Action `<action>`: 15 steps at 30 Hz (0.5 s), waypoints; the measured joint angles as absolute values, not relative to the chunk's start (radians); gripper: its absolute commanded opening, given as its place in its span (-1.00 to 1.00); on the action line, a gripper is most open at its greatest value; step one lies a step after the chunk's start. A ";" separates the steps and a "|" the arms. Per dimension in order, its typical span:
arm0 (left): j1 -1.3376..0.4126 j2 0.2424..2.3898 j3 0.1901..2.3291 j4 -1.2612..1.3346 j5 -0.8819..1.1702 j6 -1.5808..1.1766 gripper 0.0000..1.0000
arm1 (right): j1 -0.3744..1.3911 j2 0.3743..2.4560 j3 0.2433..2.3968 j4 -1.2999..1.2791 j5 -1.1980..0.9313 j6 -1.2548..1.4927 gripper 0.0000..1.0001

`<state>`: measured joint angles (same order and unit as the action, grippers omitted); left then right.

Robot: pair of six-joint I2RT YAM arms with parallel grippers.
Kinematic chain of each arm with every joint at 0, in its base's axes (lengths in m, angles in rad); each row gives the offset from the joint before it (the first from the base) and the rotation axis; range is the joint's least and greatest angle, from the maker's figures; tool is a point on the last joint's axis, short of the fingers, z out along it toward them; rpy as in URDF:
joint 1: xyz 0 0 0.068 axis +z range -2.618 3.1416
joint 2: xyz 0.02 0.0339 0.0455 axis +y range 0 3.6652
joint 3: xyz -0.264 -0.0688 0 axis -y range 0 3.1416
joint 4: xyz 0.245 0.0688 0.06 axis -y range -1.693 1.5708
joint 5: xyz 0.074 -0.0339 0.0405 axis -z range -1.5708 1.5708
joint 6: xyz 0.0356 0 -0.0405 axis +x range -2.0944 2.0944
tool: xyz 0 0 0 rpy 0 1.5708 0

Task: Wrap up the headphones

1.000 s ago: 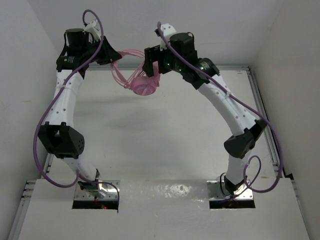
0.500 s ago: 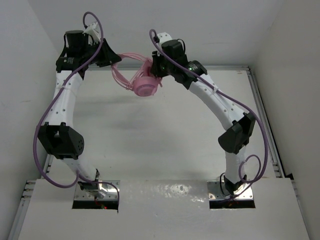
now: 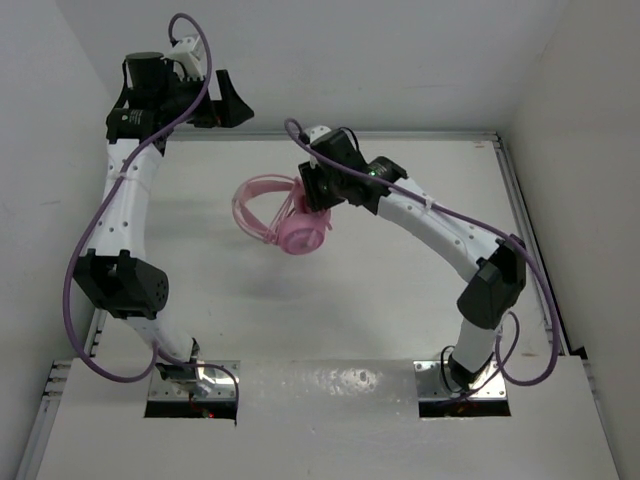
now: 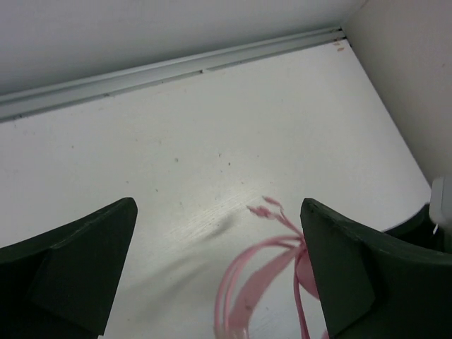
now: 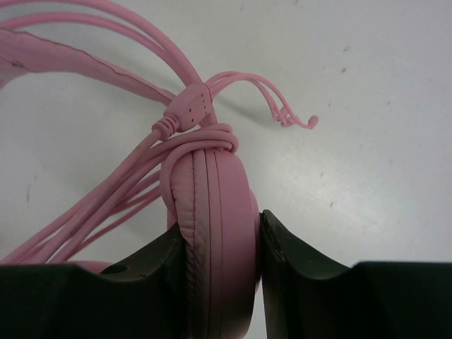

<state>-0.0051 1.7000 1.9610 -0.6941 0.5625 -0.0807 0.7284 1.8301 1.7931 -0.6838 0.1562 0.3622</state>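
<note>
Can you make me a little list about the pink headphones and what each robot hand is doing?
headphones: pink, over the white table
cord: wound tight just above the padded round part, loose loops trailing off
right fingers: squeezing the padded round part
left fingers: wide open, holding nothing, off to the far side

Arm links: white tubular shells on the left arm (image 3: 125, 205) and right arm (image 3: 440, 225), dotted with rows of small dark screw holes.
Joints: chunky matte-black elbow housings (image 3: 120, 285), with the same black at the wrists.
Cables: thick purple cables (image 3: 70, 290) looping loose outside both arms.
Lights: small green lights (image 3: 372, 172) on the right wrist housing.
Bases: shiny metal base plates (image 3: 195, 385) under each arm.
Left gripper (image 4: 217, 212): dark, matte, wedge-shaped fingers (image 4: 70, 261) with bevelled edges.
Right gripper (image 5: 222, 244): black, ridged fingers (image 5: 304, 282).
</note>
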 measured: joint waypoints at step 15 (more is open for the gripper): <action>-0.005 1.700 2.008 -0.701 0.573 -0.073 0.96 | 0.774 1.313 1.124 -0.611 0.084 0.522 -1.00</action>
<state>-0.0051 1.7004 2.0075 -0.7006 0.5732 -0.0734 0.7738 1.3128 1.1244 -0.6109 0.0841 0.5224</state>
